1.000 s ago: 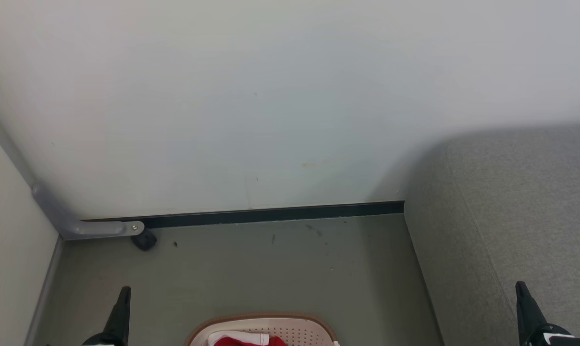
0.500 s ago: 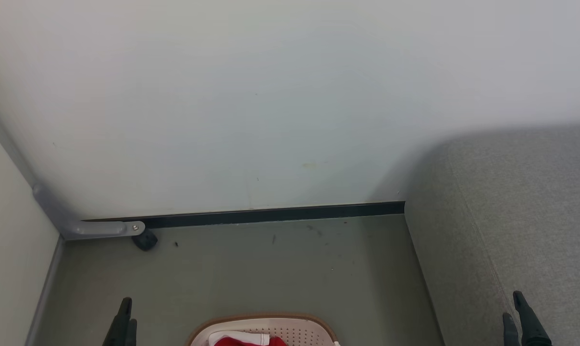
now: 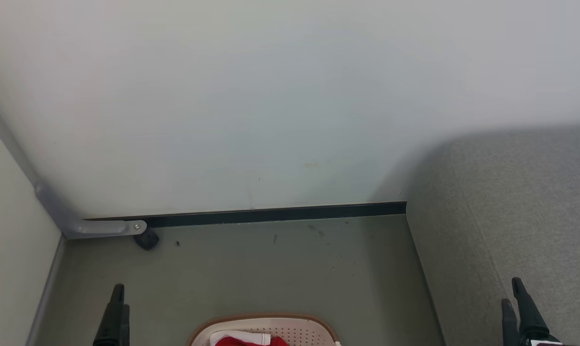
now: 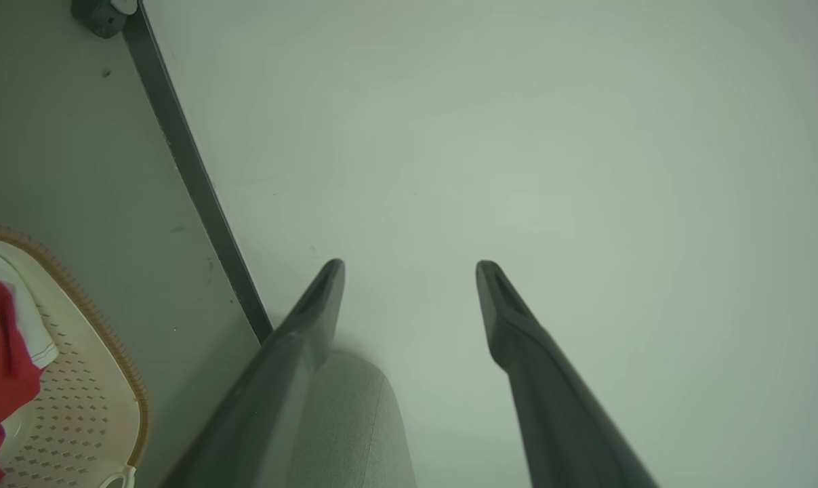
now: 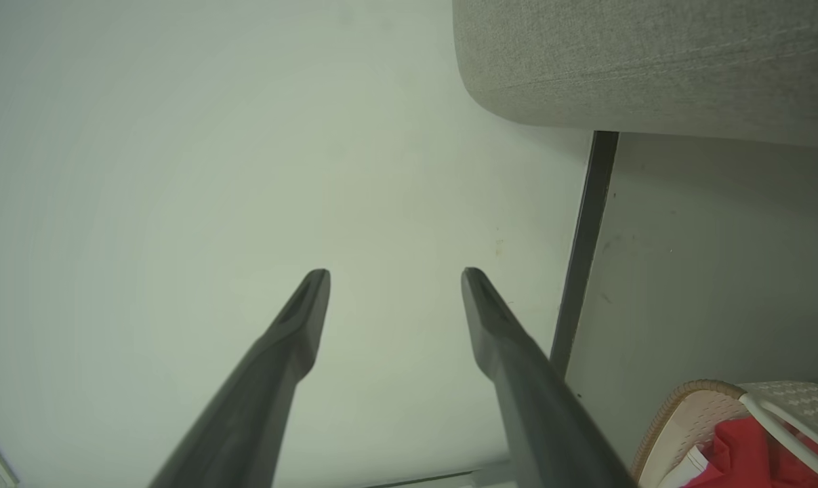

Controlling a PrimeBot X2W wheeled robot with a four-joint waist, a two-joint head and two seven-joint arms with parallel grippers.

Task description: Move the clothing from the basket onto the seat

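Clothing (image 3: 270, 342) lies in the basket (image 3: 265, 317), low between your two hands and nearer to you than their fingertips. None of it has been lifted.

Starting on the left, your left hand (image 3: 121, 300) was pressed together a second ago and has since sprung apart. In its wrist view the two dark fingers (image 4: 314, 305) stand wide, with only bare wall and the grey seat's end between them and nothing held. The basket sits on the floor (image 3: 280, 269) to that hand's right, and red cloth is heaped against a white-edged piece inside it.

Further right, your right hand (image 3: 511, 292) has made the same change, from closed to spread, and it is also empty. The basket is to this hand's left. The hand itself shows against the grey seat (image 3: 520, 202), which runs on ahead of it and to its outer side.

I judge this to be the very start of the task. Both hands are now ready to grasp, but neither has reached toward the cloth. You will probably need to bring one hand inward and down over the basket rim. The head view catches only the basket's far end, so most of the load is out of your sight from there.
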